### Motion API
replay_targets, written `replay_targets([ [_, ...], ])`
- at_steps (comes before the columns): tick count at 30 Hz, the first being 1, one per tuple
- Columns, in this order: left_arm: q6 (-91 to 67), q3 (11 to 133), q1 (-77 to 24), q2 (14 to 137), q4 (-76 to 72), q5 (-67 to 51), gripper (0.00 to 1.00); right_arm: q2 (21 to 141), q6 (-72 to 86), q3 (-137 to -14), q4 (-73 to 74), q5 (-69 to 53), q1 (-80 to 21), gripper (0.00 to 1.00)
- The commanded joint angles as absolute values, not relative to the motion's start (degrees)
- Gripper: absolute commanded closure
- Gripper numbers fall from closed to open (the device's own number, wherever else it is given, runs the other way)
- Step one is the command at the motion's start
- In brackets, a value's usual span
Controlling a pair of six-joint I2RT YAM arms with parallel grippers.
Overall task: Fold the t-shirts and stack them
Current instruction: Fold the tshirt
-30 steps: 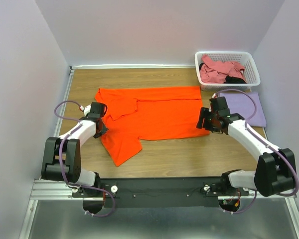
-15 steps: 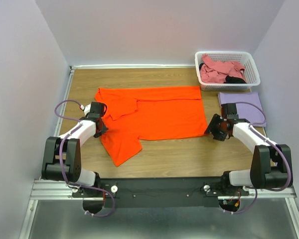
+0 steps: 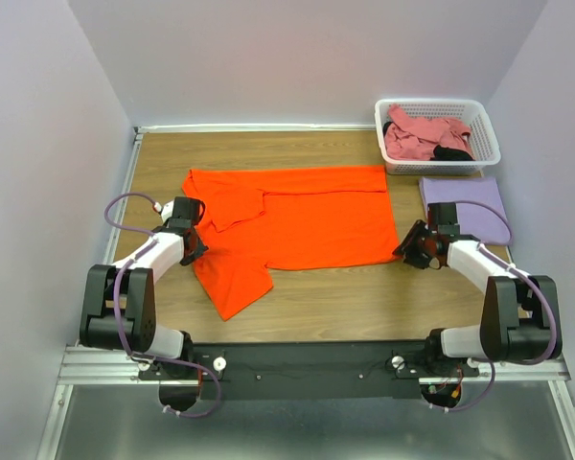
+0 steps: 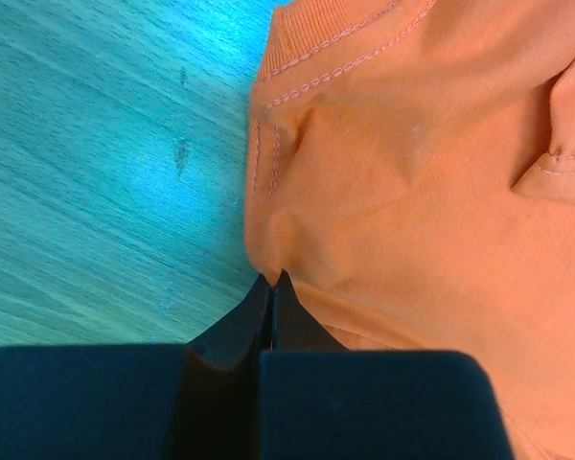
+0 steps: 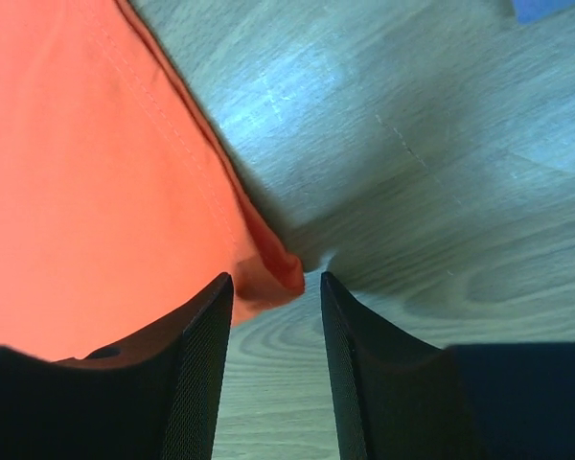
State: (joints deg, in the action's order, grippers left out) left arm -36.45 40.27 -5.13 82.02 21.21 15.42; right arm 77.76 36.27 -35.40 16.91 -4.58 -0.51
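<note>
Pinching the left edge of the orange shirt (image 3: 307, 216), spread on the table (image 3: 345, 297), with the left gripper (image 4: 271, 286), jaws closed. Straddling its near right corner with the right gripper (image 5: 273, 287), jaws apart.

Wood-grain tabletop (image 3: 316, 302), enclosed on the left, right and far sides by plain pale lavender-grey walls (image 3: 297, 57). Aluminium rail (image 3: 91, 364) along the near edge. Lighting even, diffuse.
</note>
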Motion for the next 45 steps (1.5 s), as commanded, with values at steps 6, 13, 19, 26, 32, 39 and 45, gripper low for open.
replay_targets([
  [6,-36.4,38.8,-4.3,81.9,22.8,13.8,1.0,81.0,37.0,-33.5,16.6,-6.2,-0.3,0.57],
  [13,-36.6,39.6,-3.3,80.7,24.2,12.6,1.0,79.5,37.4,-32.7,17.5,-5.7,1.2,0.89],
  [19,-37.4,41.4,-2.0,76.9,28.4,11.3,1.0,75.7,36.4,-33.3,24.1,-6.1,2.2,1.0],
  [26,-35.3,43.2,1.4,75.7,30.0,10.5,1.0,73.7,33.8,-37.3,28.7,-5.6,2.9,0.99],
  [32,-33.9,46.9,1.8,77.1,29.8,10.2,1.0,75.6,32.7,-42.4,29.4,-7.6,3.0,1.0],
  [39,-32.1,52.6,1.9,82.3,29.4,9.0,1.0,81.6,31.1,-50.0,29.5,-9.8,3.0,1.0],
  [45,-31.4,56.7,2.0,86.2,27.3,8.2,1.0,88.1,29.5,-55.2,29.1,-8.8,3.0,1.0],
])
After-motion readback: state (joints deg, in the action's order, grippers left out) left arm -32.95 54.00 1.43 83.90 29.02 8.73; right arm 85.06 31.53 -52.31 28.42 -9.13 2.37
